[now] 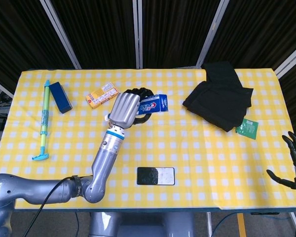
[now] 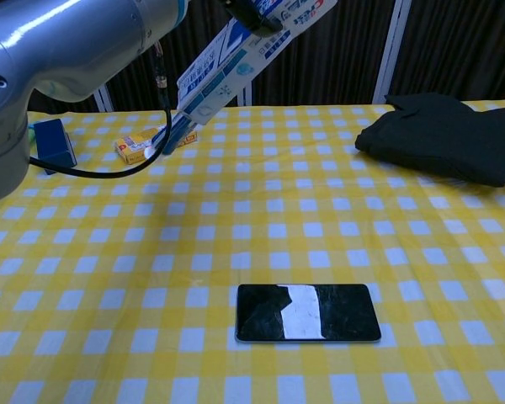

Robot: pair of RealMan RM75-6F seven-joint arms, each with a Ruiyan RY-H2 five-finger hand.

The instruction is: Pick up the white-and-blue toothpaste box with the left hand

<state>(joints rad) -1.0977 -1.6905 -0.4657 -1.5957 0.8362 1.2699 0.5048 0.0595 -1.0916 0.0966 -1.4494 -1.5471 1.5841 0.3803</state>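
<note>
The left hand (image 1: 124,109) is gripping the white-and-blue toothpaste box (image 1: 153,104), fingers wrapped around it, and is holding it tilted well above the yellow-checked tabletop (image 1: 197,148). The pick-up is looking essentially done; the toothpaste tube is sliding out of the box's lower end. The right hand (image 1: 292,163) is hanging off the tabletop's edge with fingers spread, holding nothing. Lying on the cloth are one black smartphone (image 2: 308,312), one yellow-orange carton (image 1: 102,95), one dark-blue box (image 1: 59,97), one folded black garment (image 1: 219,101) and one green packet (image 1: 247,128).
</note>
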